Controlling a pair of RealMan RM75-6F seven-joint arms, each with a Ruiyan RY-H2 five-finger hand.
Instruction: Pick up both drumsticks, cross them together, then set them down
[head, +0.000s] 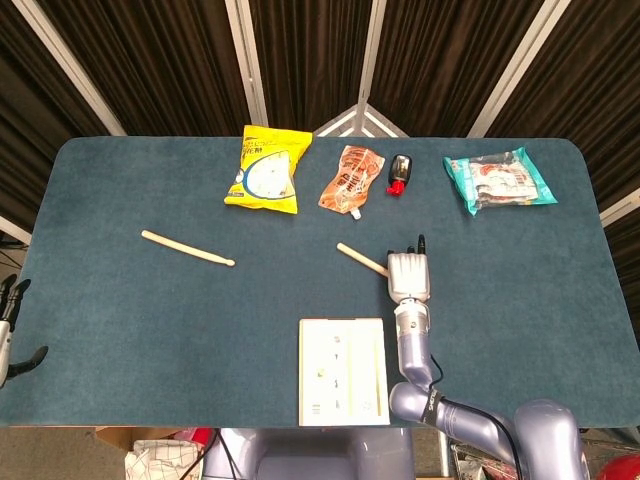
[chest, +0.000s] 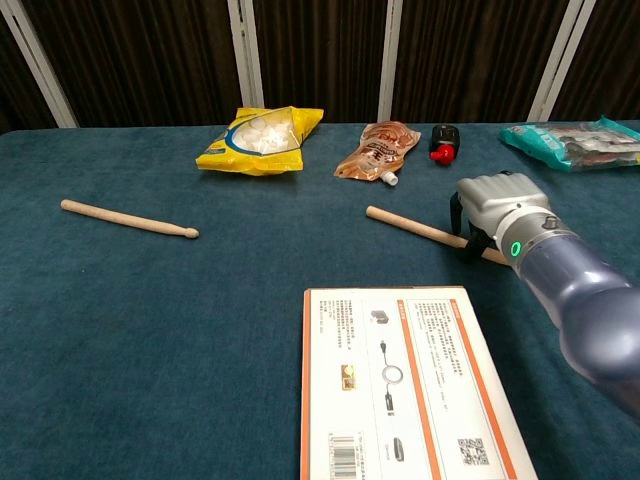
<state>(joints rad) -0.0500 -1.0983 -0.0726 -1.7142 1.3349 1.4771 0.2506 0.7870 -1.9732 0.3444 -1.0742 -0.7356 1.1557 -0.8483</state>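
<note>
**mod_kev:** Teal felt covers the whole desk (head: 120, 320), biggest thing in shot, and everything sits on it. Next down is the white product box (chest: 410, 385) at the near edge, just clutter for this job I reckon.

**drumbot_fan:** Yeah. Then the snack row along the far side: yellow chip bag (head: 266, 171), teal packet (head: 498, 180), orange pouch (head: 350, 181), and a small black-and-red thing (head: 400, 173) I can't identify. All well apart from the sticks, so they shouldn't get in the way.

**mod_kev:** What's the right hand (chest: 495, 212) doing?

**drumbot_fan:** Its fingers are curled around the near drumstick (chest: 412, 227), toward the tip end. Chest view shows the stick passing under the knuckles, long part poking out toward the left. Gripping toward the end makes sense to me: it leaves the shaft free to cross over the other one. Can't tell if it's clear of the felt or only tilted on it.

**mod_kev:** And the second one?

**drumbot_fan:** Far drumstick (head: 188, 248) lies flat out on the left side, nothing touching it. The left hand (head: 10, 330) hangs off the desk's left edge, barely in frame, fingers apart and holding nothing. My guess is it has to reach in for that stick before any crossing happens.
</note>
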